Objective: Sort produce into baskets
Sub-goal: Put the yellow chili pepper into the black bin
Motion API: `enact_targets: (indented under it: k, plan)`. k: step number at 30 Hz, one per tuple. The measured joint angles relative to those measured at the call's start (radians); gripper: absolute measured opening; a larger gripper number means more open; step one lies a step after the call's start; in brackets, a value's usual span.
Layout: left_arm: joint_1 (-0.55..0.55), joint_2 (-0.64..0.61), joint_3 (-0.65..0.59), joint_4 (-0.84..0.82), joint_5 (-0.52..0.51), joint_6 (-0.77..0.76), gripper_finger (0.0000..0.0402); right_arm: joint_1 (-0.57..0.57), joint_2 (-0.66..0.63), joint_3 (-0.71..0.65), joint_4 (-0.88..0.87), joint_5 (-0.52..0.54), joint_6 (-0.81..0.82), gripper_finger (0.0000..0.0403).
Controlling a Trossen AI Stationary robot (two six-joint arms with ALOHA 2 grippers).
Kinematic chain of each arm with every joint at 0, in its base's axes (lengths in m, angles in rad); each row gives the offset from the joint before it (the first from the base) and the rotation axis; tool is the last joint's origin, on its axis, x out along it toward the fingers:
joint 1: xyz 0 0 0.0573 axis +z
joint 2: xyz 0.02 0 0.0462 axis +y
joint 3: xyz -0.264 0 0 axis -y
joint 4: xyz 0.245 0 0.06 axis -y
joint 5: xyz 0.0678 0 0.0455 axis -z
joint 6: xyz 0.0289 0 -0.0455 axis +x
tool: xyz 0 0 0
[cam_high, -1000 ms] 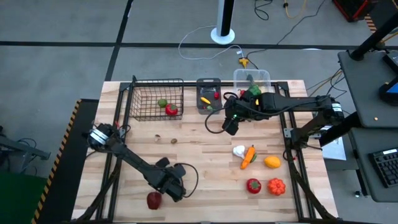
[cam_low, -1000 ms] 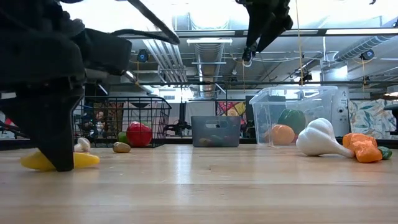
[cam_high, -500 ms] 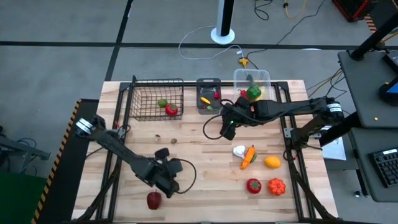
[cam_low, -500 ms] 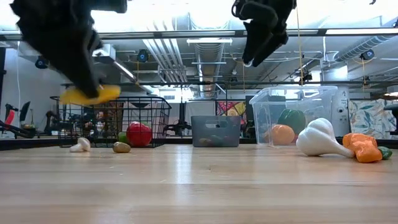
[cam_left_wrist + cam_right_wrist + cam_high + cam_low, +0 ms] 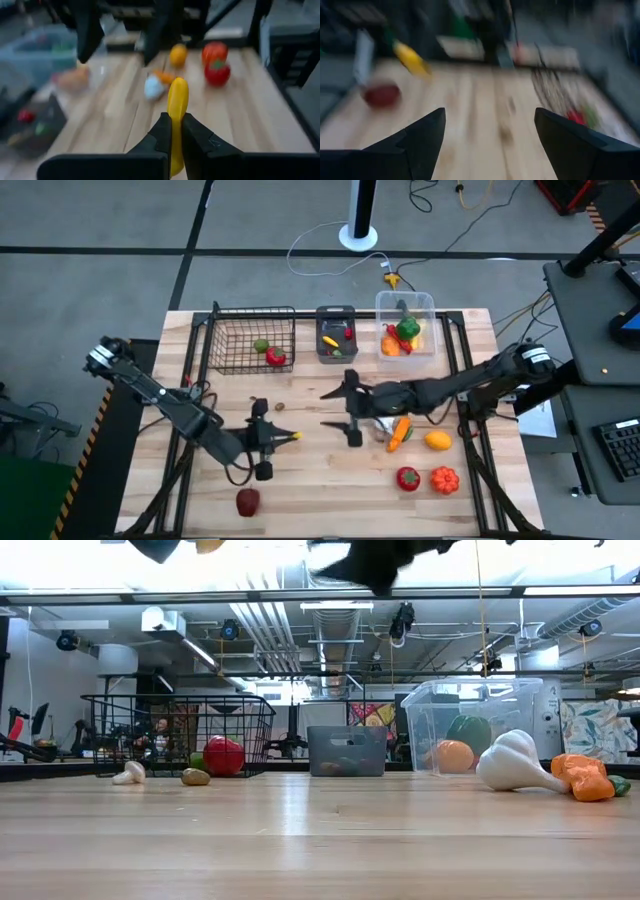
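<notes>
A robotics lab or industrial test space. A light wooden worktop [image 5: 310, 480] in a black metal frame stands on a grey concrete floor [image 5: 120, 220] marked with dark lines. Yellow-and-black hazard tape [image 5: 108, 395] edges the rig's left side. Loose cables [image 5: 330, 250] trail across the floor near a white pole base [image 5: 358, 236]. A desk with a keyboard [image 5: 620, 445] sits at the right. Seen level across the worktop, the room behind has an open ceiling with exposed metal ducts [image 5: 335, 635], pipes and strip lights [image 5: 335, 606].
</notes>
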Motion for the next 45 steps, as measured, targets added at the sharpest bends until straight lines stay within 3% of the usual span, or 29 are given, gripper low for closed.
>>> enact_targets:
  k: [4,7,13,26,34,45]
  plan:
    - [0.001,-0.031,-0.11,0.266,-0.001,0.108,0.0002,0.03,0.0,-0.123,0.407,-0.078,-0.092,0.0292]
    - [0.008,-0.032,-0.157,0.384,-0.001,0.139,0.0002,0.03,0.0,-0.157,0.545,-0.136,-0.086,0.029]
    - [0.051,0.013,-0.168,0.509,-0.001,0.21,0.0003,0.03,0.056,-0.133,0.584,-0.162,-0.073,0.029]
    - [0.071,0.048,-0.142,0.528,0.005,0.233,0.0003,0.03,0.224,0.008,0.591,-0.171,-0.099,0.0274]
    - [0.071,0.048,-0.142,0.54,0.012,0.233,0.0003,0.023,0.23,0.015,0.589,-0.17,-0.088,0.0199]
    - [0.071,0.048,-0.142,0.54,0.01,0.233,0.0003,0.017,0.23,0.014,0.583,-0.176,-0.082,0.0059]
